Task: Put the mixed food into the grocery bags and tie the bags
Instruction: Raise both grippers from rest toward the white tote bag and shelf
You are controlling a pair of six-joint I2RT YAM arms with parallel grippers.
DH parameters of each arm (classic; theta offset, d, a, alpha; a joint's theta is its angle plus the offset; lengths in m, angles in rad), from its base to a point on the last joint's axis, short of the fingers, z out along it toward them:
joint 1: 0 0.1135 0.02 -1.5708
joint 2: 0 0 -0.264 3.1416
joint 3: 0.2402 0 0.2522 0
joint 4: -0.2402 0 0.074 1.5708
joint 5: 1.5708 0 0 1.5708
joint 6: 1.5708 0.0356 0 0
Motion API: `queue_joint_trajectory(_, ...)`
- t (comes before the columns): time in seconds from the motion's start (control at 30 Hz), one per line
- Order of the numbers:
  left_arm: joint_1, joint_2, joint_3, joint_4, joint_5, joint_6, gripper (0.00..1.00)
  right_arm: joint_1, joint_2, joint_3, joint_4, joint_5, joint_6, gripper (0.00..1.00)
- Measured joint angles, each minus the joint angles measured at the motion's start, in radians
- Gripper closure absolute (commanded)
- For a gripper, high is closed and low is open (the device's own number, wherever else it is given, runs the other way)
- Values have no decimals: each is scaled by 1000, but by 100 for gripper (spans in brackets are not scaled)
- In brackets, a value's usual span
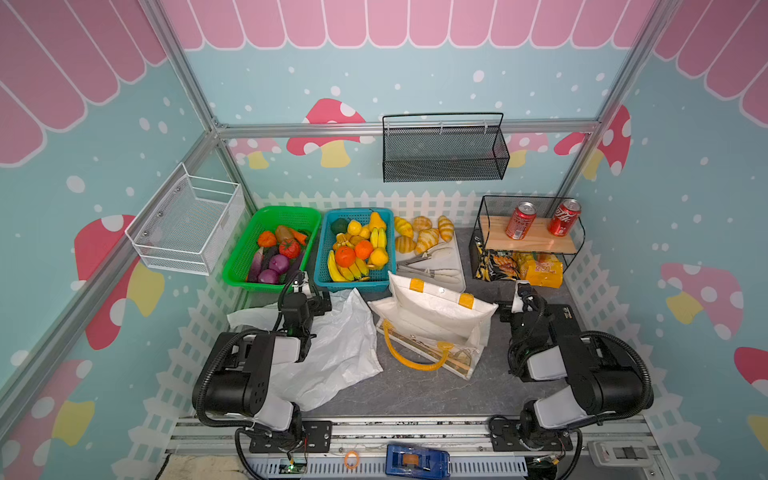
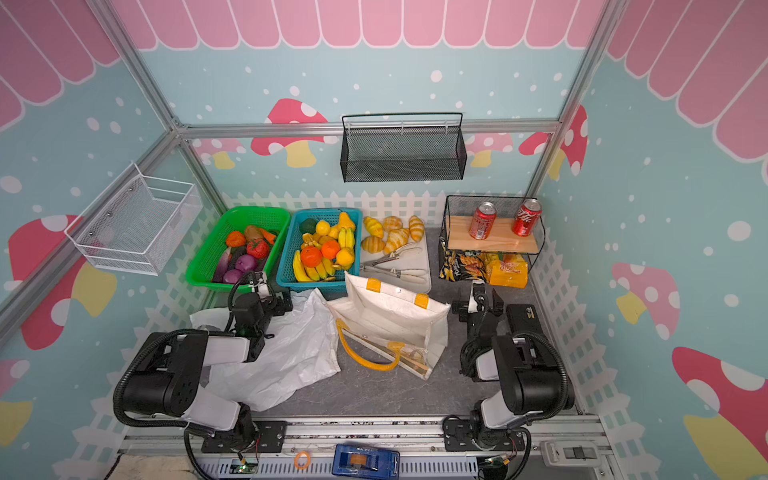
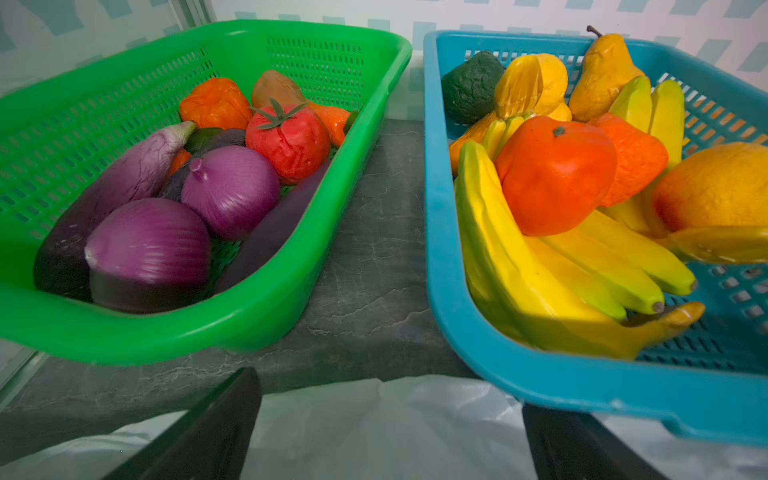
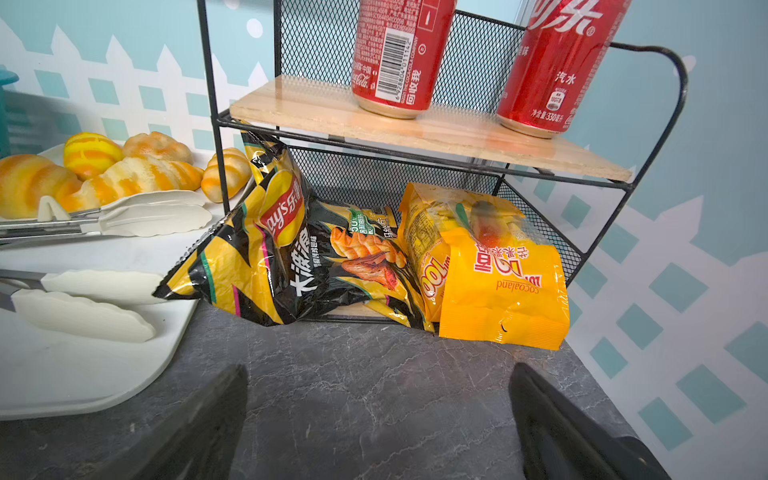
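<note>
L hand (image 3: pixel 386 395) spread wide, empty, over plastic bag (image 1: pixel 345 353) beside tote (image 1: pixel 436 316); R hand (image 4: pixel 376 370) spread wide, empty, tote's other side.

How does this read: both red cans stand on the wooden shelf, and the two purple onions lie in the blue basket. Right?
One slip: the two purple onions lie in the green basket, as the left wrist view shows. Both red cans do stand on the wooden shelf.

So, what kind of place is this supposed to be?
Probably a mock grocery stall: a painted pink awning, a green basket of toy vegetables, and two red soda cans on a wire shelf.
</note>
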Motion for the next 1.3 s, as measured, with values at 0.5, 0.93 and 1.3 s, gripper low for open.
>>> queue_joint_trajectory(0.5, 0, 0, 0, 0, 0, 0, 0, 0, 0, 0, 0, 0, 0, 0)
queue_joint_trajectory(0.93, 1, 0, 0, 7, -15, -1, 0, 0, 0, 0, 0, 0, 0, 1)
queue_joint_trajectory(1.3, 2, -247, 14, -163, -131, -72, 0, 8, -366, -8, -174, 137, 58, 1)
